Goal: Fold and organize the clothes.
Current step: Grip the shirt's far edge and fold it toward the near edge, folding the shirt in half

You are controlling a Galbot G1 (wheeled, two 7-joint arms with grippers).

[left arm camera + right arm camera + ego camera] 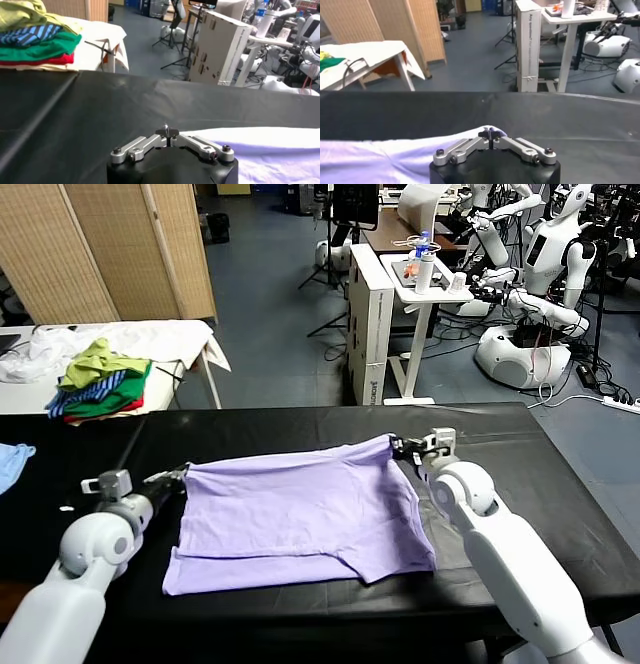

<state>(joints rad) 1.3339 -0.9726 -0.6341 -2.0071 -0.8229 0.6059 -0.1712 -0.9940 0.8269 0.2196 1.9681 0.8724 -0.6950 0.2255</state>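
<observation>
On the side table (300, 429), a clothes pile (100, 384) lay far left; my left gripper (180, 476) and right gripper (400, 447) pinched the lavender T-shirt's (300, 519) far corners, stretching it crosswise.

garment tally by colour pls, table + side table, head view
Lavender: 1, T-shirt, far corners pinched by left gripper and right gripper
Light blue: 1, garment at the table's left edge
Mixed green, striped, red: 1 pile on the side table; pieces within it can't be counted
Total: 2 plus the pile
</observation>
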